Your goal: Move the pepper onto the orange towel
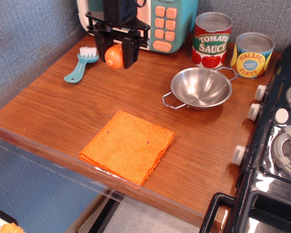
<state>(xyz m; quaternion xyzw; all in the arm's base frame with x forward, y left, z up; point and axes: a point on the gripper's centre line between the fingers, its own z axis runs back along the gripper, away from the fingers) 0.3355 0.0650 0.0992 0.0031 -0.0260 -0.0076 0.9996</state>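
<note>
our gripper (pixel 114 57) is closed on the pepper (pixel 114 57), held above the table's far side, well apart from the towel (pixel 127 146), and the smooth toy could slip out if we swing fast.
</note>
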